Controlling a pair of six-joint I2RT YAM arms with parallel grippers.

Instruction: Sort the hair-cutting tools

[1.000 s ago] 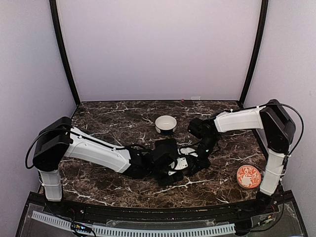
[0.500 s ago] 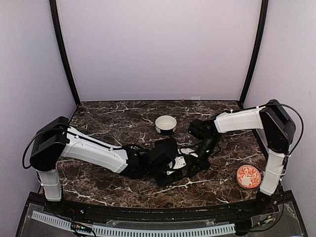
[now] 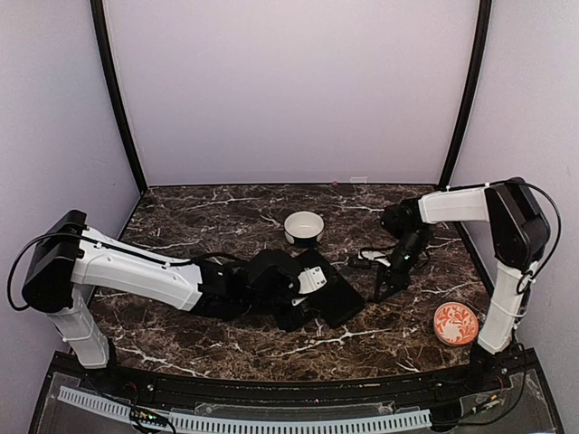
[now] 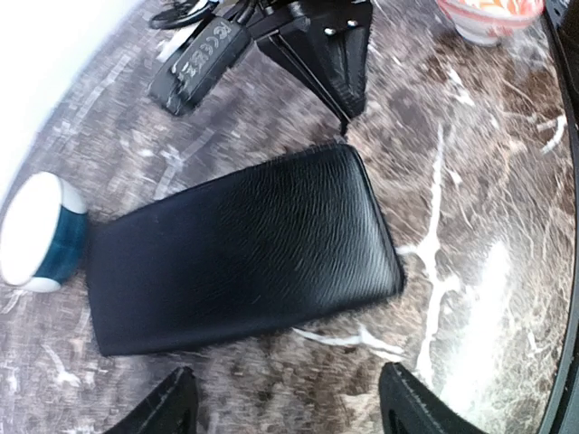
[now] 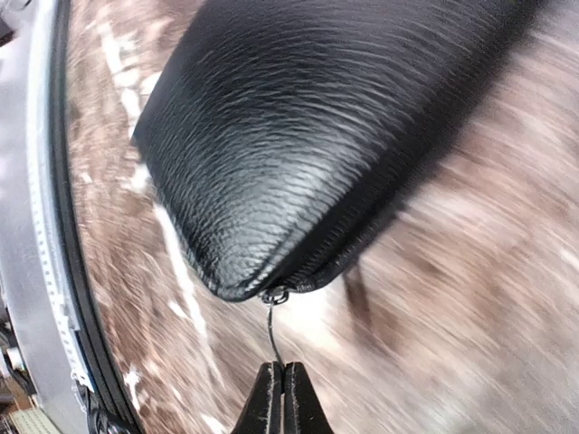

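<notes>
1. Left gripper (image 4: 288, 398): we see its two fingers (image 4: 172, 409) set wide apart, with only the marble tabletop (image 4: 470, 298) between them. They clamp nothing.

2. Black case (image 4: 244, 249): it lies flat on the tabletop just ahead of the left fingertips, apart from them. Its long side runs across the gap between them.

3. Right gripper (image 5: 283, 372): we see its fingers pressed together, tips clamped on a thin metal zipper pull (image 5: 271, 330). The pull runs straight from the fingertips up to the slider at the rounded corner of the case. The case fills the space beyond the tips. This view is blurred, so we cannot read finer detail of the zipper.

4. In the left wrist view, the right gripper stands on the far side of the case from the left fingers, pointing down at the case's far corner.

5. Hair-cutting tools: no view shows them, so we cannot tell where they lie.

6. Other items: a white bowl (image 3: 304, 228) stands beyond the case, well apart from both sets of fingers. An orange patterned dish (image 3: 455, 323) sits to the outer side of the right fingers, near the table's edge.
</notes>
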